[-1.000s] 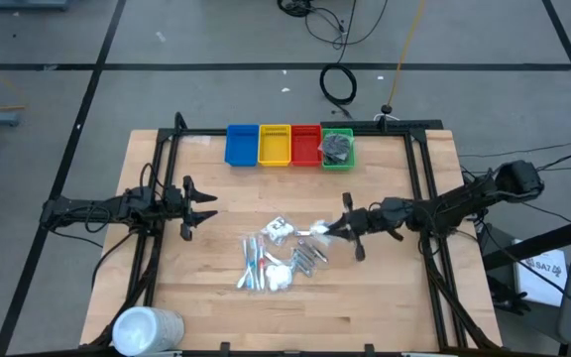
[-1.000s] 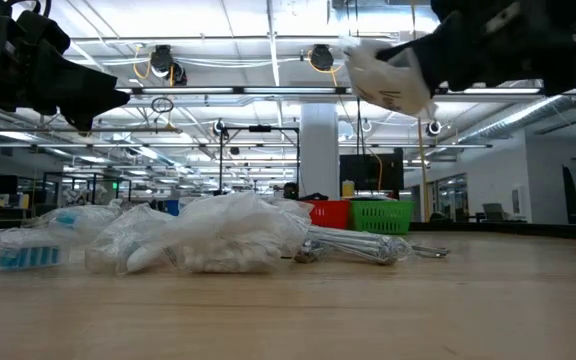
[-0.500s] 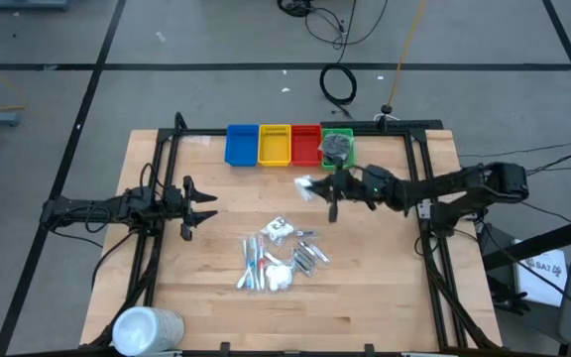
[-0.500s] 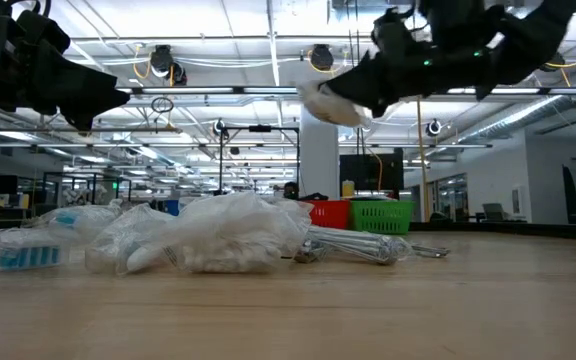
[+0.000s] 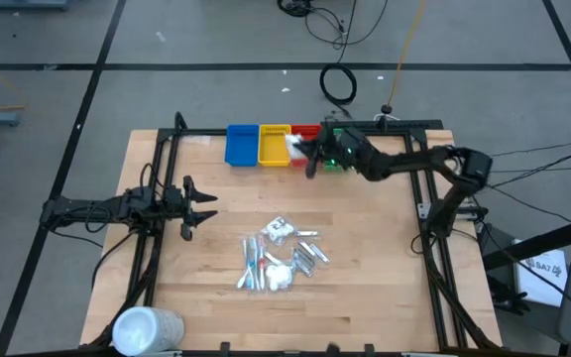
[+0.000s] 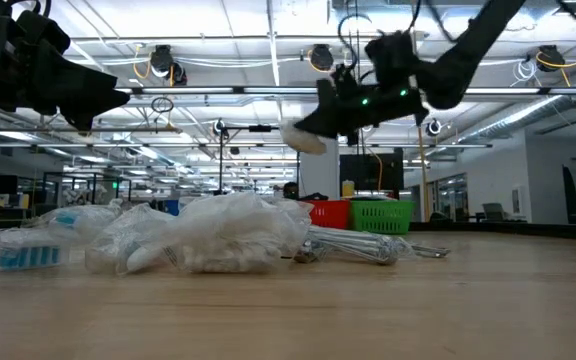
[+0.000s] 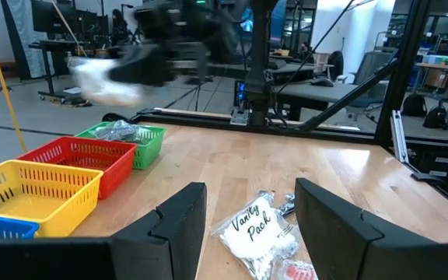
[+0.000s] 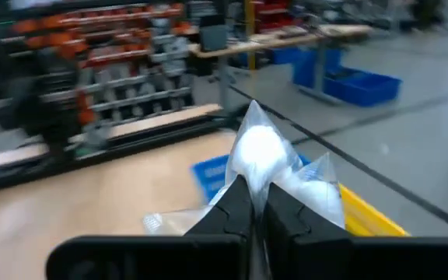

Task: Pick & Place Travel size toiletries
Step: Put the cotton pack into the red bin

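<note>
You have 2 dark arms on screen, both matte black and built from slim jointed links. The right arm (image 5: 404, 164) carries small green lights near its wrist and a thick rounded joint housing at its base end. The left arm (image 5: 107, 208) ends in 2 chunky, angular black fingers (image 7: 176, 225) with stepped inner faces.

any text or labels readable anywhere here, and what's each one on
"Vanity Pack": on the clear packet lying on the table just ahead of the left hand, in the left wrist view.
Sign at the right edge of the high view: dark print, too small to read.
White packet held by the right hand: no print shows.
Coloured bins: no labels visible.
</note>
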Controlling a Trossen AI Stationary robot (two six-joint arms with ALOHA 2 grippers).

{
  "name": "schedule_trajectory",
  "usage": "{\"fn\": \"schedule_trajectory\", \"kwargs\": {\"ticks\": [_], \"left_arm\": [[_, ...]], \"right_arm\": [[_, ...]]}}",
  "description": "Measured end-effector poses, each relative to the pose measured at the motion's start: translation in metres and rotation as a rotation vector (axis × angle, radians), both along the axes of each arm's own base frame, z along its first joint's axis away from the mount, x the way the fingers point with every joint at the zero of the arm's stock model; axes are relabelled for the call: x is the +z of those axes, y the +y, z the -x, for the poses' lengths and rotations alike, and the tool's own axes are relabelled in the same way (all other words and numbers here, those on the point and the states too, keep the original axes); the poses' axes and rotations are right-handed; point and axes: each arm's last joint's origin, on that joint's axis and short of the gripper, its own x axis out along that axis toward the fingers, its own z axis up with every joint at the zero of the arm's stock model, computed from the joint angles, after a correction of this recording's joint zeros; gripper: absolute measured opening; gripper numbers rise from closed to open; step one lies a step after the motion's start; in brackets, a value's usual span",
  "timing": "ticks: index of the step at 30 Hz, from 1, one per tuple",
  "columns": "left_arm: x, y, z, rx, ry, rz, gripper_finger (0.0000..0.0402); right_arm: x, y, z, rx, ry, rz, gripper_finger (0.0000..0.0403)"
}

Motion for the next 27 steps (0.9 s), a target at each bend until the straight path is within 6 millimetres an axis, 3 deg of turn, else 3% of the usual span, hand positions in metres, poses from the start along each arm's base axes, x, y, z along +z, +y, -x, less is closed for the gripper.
{"fn": "schedule_trajectory", "kwargs": {"ticks": [4, 9, 14, 27], "left_arm": [[0.000, 0.000, 0.000, 0.000, 0.000, 0.000, 0.0191], [0.000, 0.000, 0.000, 0.006, -0.001, 0.000, 0.0191], [0.000, 0.000, 0.000, 0.009, 0.000, 0.000, 0.0191], [0.000, 0.000, 0.000, 0.009, -0.001, 0.000, 0.0191]], "right_arm": [[-0.019, -0.032, -0.001, -0.082, 0.026, -0.070, 0.0000], [-0.045, -0.055, 0.001, -0.144, 0.058, -0.161, 0.0000], [-0.056, -0.060, 0.002, -0.160, 0.089, -0.181, 0.0000], [-0.057, -0.061, 0.003, -0.209, 0.127, -0.143, 0.0002]]}}
